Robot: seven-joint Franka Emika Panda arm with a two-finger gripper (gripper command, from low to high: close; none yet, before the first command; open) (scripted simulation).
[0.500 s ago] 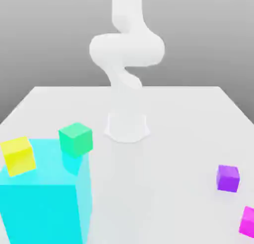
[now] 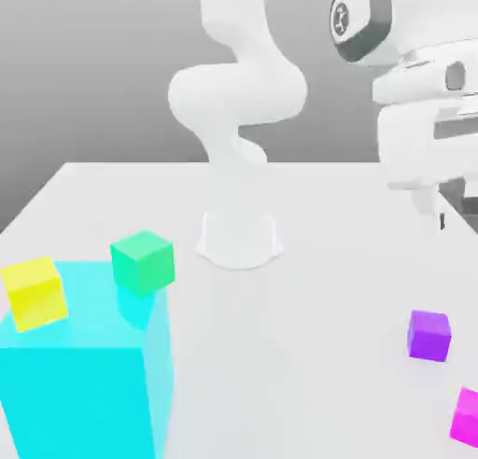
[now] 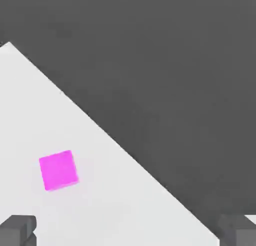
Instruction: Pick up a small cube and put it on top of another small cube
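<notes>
Moved: the arm's hand (image 2: pixel 425 121) swings in over the tabletop's (image 2: pixel 308 299) right edge.
Jaws: spread wide, empty.
Advice: centre over the violet-purple cube (image 2: pixel 428 335), not the magenta-pink cube (image 3: pixel 58 170).

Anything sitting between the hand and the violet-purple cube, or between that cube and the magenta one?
Nothing visible. The hand hangs open above the table, with bare surface down to the violet-purple cube. The magenta cube sits close beside it with an empty gap between.

Front exterior view; hand camera above magenta cube (image 3: pixel 59 170)
</notes>
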